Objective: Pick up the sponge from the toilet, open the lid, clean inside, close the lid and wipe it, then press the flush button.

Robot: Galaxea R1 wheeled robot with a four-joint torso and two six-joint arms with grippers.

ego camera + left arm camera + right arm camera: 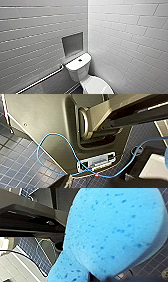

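Right wrist view: sponge (112, 233) in jaws

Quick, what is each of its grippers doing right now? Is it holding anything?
Left gripper: cannot be told whether open or closed.
Right gripper: closed, holding the blue sponge.

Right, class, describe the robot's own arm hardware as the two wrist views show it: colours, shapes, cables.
Left wrist view: a wide dull grey plate, a dark jointed bar passing a ring-shaped fitting, a thin light-blue cable looping across, a pale connector block and a small red light. Right wrist view: a black angular bar and another thin blue cable loop.
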